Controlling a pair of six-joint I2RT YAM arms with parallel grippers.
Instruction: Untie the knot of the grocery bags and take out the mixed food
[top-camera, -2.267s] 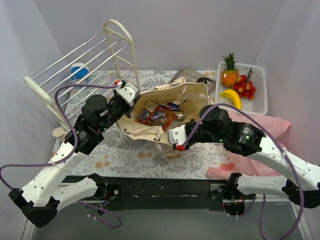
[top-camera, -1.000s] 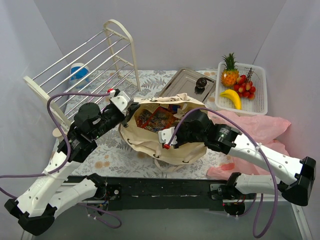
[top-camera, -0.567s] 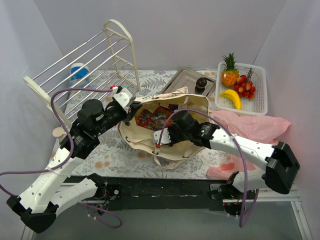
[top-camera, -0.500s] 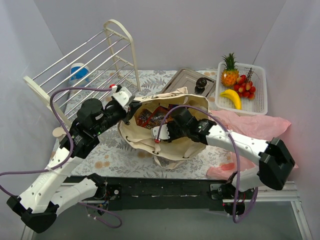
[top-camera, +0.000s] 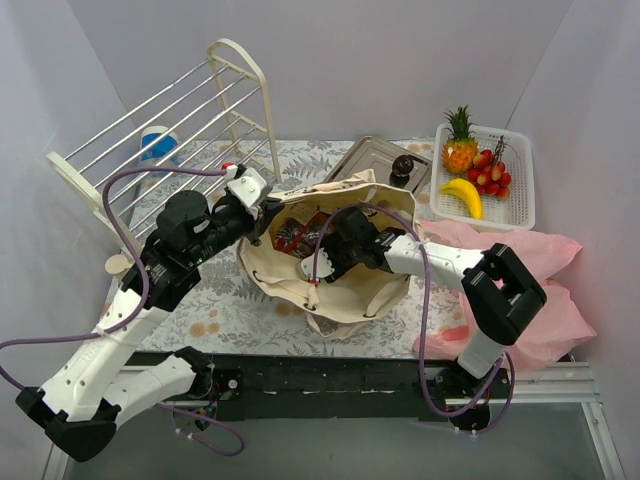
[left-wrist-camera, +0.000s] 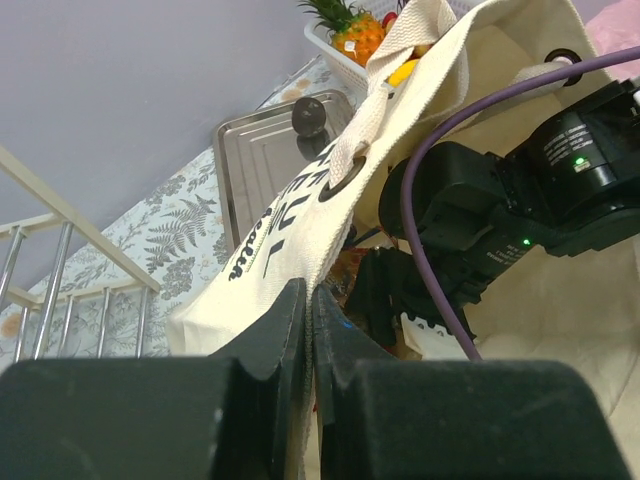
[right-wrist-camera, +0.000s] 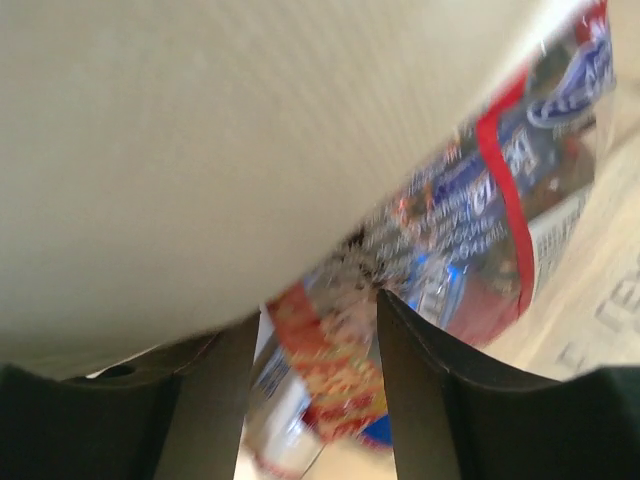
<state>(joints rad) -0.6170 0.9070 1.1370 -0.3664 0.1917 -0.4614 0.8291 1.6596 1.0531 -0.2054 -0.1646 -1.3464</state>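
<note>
The beige canvas tote stands open mid-table, its rim pinched in my shut left gripper. My right gripper reaches into the tote's mouth with its jaws apart. Shiny red-edged snack packets lie just ahead of its fingertips, under the tote's wall. The pink plastic bag lies crumpled at the right. A pineapple, a banana and red fruits sit in the white basket.
A metal tray with a dark round object lies behind the tote. A white wire rack leans at the back left, a blue-and-white tub behind it. The right arm's purple cable loops over the tote.
The right arm has swung left and pushed its gripper deeper into the tote, and its jaws have spread apart. The left gripper has kept its hold on the rim.
</note>
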